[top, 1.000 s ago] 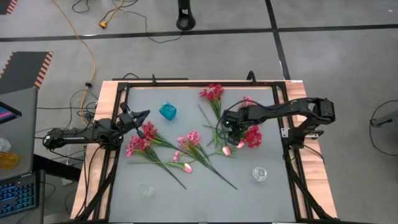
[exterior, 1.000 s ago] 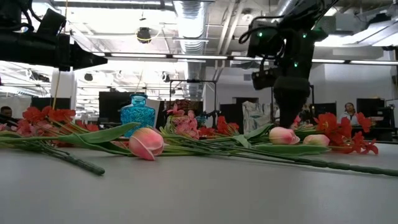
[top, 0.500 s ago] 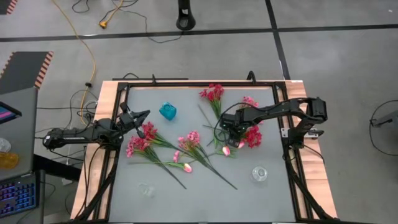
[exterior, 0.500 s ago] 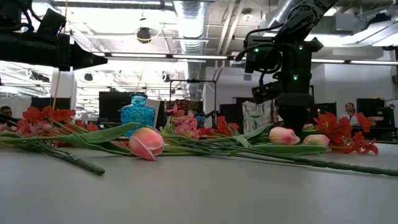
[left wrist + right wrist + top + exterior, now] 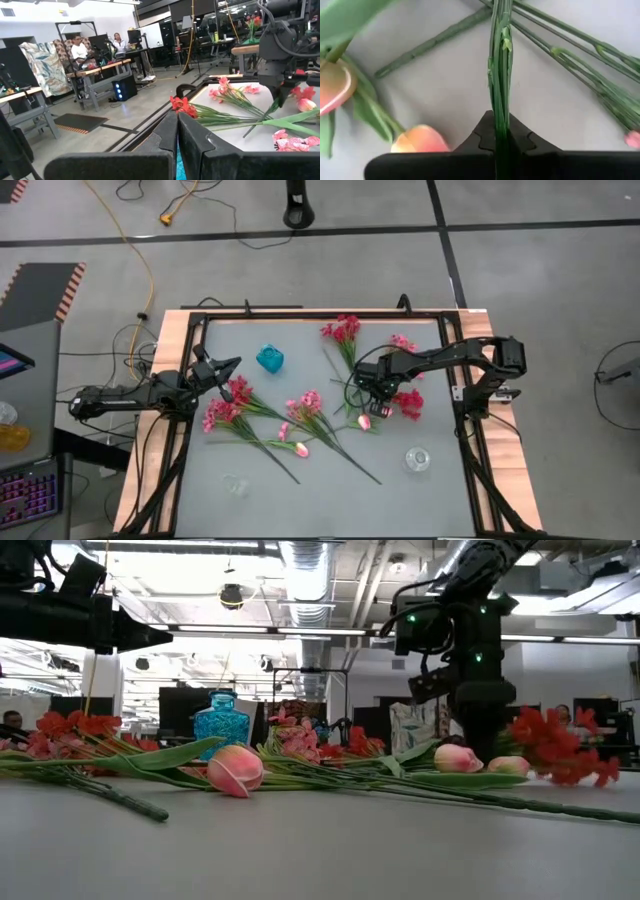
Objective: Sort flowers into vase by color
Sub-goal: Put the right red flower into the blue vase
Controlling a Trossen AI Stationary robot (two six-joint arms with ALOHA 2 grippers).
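Note:
Flowers lie scattered over the grey table (image 5: pixel 320 490): red clusters (image 5: pixel 342 330) at the far side, red and pink sprigs (image 5: pixel 225 408) on the left, pink tulip buds (image 5: pixel 235 768) in the middle. My right gripper (image 5: pixel 377 388) is shut on the green stems of a deep red sprig (image 5: pixel 407 402), right of centre. My left gripper (image 5: pixel 232 364) is shut and holds nothing, hovering at the table's left side near the blue vase (image 5: pixel 269 359). My right gripper pinches a bundle of thin green stems (image 5: pixel 500 95) between its two fingers, a short way from the red cluster (image 5: pixel 555 745). The fingers point down from above and lie across the stems. The stems run on along the table, and the red cluster stands slightly raised.
A clear glass vase (image 5: pixel 417 459) stands near the right front, another (image 5: pixel 236 484) near the left front. Two tulip buds (image 5: pixel 420 140) lie right beside the held stems. A black frame (image 5: pixel 300 313) runs around the table. People sit at desks in the room beyond.
My right gripper has come down onto the stems beside the red cluster and shut on them. The red cluster has tipped up a little off the table on the right.

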